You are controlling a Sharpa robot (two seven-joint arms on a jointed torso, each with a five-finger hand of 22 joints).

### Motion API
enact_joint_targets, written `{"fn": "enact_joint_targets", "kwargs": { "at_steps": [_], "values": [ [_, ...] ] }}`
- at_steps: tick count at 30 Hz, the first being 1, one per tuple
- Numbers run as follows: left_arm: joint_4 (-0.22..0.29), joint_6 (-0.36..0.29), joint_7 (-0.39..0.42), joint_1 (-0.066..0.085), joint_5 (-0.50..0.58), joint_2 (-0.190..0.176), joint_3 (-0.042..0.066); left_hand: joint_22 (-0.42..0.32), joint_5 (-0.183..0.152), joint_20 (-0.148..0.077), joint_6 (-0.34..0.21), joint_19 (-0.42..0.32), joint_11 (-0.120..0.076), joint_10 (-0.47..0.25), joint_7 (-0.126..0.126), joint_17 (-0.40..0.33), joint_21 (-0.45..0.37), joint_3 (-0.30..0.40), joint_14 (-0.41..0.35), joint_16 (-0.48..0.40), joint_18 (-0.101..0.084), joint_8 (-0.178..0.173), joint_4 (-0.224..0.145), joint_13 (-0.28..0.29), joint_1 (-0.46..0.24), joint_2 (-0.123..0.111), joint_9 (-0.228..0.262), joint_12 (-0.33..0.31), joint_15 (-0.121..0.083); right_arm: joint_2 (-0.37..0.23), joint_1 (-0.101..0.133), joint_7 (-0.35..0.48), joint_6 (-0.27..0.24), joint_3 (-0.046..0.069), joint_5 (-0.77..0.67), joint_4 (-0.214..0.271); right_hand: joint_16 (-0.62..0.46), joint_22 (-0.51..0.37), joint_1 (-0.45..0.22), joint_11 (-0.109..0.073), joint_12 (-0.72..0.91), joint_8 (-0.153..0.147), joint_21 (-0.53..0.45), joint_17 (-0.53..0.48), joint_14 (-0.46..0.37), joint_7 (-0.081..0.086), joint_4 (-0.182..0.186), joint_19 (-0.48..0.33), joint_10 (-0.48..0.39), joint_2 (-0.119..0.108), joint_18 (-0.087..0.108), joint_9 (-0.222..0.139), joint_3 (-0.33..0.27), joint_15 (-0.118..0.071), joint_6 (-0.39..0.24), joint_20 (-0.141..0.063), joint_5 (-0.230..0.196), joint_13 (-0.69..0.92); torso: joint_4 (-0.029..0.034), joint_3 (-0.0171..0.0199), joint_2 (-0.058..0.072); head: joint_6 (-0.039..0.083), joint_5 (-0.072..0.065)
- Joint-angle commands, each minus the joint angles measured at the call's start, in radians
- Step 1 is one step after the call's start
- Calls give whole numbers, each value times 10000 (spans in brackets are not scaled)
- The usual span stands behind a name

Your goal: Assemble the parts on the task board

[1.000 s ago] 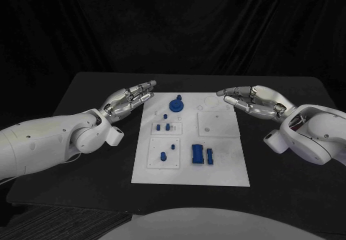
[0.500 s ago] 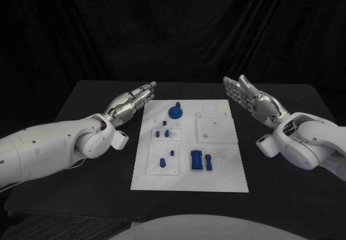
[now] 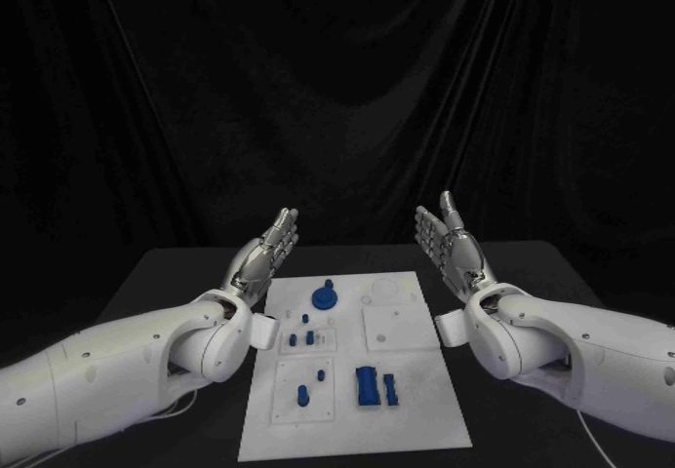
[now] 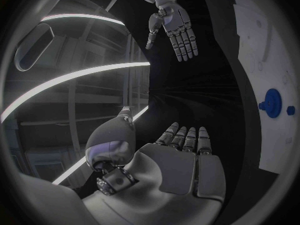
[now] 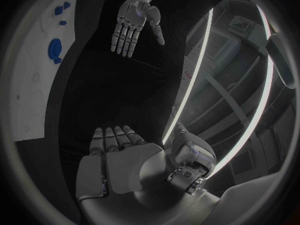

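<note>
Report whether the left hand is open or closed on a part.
Open. The silver left hand is raised above the black table with its fingers stretched out and nothing in it.

Looks like a robotics lab/test cell. Black table (image 3: 563,268) with black curtain (image 3: 337,117) draped behind it, white task board (image 3: 422,429) with blue parts (image 3: 369,386) laid out like a bench test fixture. Ceiling strip lights (image 4: 81,75) and exposed structure overhead.
</note>
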Motion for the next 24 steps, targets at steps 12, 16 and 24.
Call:
{"fn": "enact_joint_targets", "kwargs": {
  "at_steps": [12,16,24],
  "values": [
    [455,-3879,-729,-428,1576,515,596,-10,-1285,-90,-1049,13,3,-65,10,-16,-34,874,-3,-36,-444,-48,-1111,-11,-2875,-342,-14,-67,1,498,-441,953,-1939,334,2435,-390,-36,-10,-62,-12,-37,-35,-36,-9,-1,3,-26,-3,-45,12,-72,-9,-2,-51,-37,-52,-35,-9,-101,-13,-428,477,-126],
    [456,-3882,-730,-428,1577,515,597,-10,-1285,-90,-1049,13,3,-65,10,-16,-34,874,-3,-36,-444,-48,-1111,-11,-3232,-342,-14,-67,1,498,-441,953,-1939,334,2435,-390,-36,-10,-62,-12,-37,-35,-36,-9,-1,3,-26,-3,-45,12,-72,-9,-2,-51,-37,-52,-35,-9,-101,-13,-428,477,-126],
    [456,-3882,-730,-428,1577,515,597,-10,-1285,-90,-1049,13,3,-65,10,-16,-34,874,-3,-36,-444,-48,-1111,-11,-3732,-342,-14,-67,1,498,-441,953,-1939,334,2435,-390,-36,-10,-62,-12,-37,-35,-36,-9,-1,3,-26,-3,-45,12,-72,-9,-2,-51,-37,-52,-35,-9,-101,-13,-428,477,-126]
  ]
}}
